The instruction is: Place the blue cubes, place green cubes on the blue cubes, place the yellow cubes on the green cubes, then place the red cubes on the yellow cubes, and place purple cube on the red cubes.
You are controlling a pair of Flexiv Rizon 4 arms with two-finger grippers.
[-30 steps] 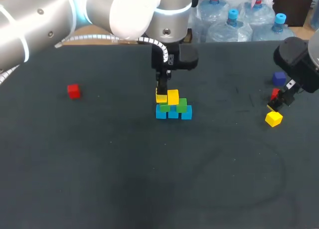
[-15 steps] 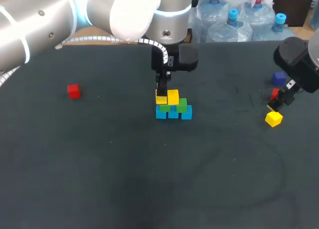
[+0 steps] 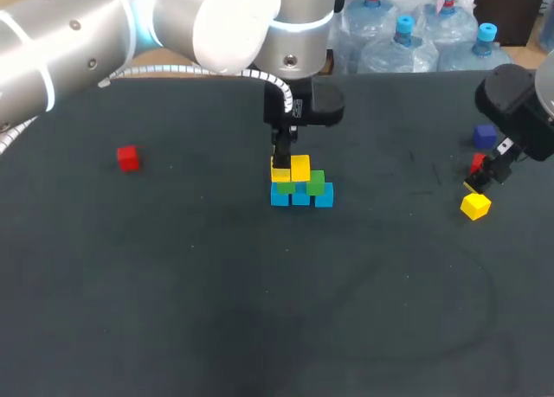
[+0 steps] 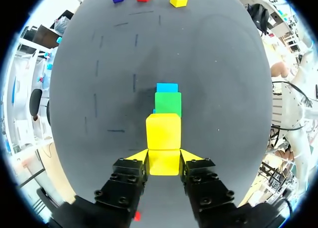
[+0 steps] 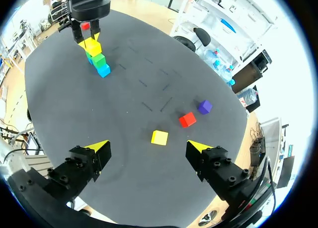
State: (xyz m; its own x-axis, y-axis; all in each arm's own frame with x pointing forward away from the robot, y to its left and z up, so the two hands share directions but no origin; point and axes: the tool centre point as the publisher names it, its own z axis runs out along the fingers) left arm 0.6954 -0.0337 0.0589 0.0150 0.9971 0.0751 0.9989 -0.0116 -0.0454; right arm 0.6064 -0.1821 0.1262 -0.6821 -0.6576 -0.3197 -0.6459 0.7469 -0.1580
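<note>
Left arm (image 3: 104, 34) comes across to mid-worktop (image 3: 216, 310). Left jaws point down, closed on the held yellow cube (image 4: 164, 162); one yellow tip presses each side face.

- Just ahead of the left jaws: second yellow cube (image 4: 163, 131), face to face with the held one.
- Beyond it, in line: a green cube (image 4: 168, 104), then a blue cube (image 4: 167, 87).
- From overhead the pile under the left jaws reads as a row of three blue cubes (image 3: 300, 197) on the worktop, green cubes (image 3: 315, 182) on them, and the two yellow ones on top.
- The held cube sits slightly lower than its neighbour. Cannot tell whether it rests fully on the green below.

Far red cube (image 3: 128, 157) lies alone, well apart from both sets of jaws, off to the left arm's side.

Right arm (image 3: 515, 103) is at its own edge of the worktop. Right jaws are spread wide above the surface, nothing between them touched.

- Loose yellow cube (image 5: 159, 137): just ahead of the right jaws, in line with the gap between the tips.
- Near red cube (image 5: 187, 119): a little further ahead.
- Purple cube (image 5: 204, 107): beyond that.
- All three sit apart from each other on the worktop.
- The pile and the left jaws show far ahead of the right jaws.
</note>
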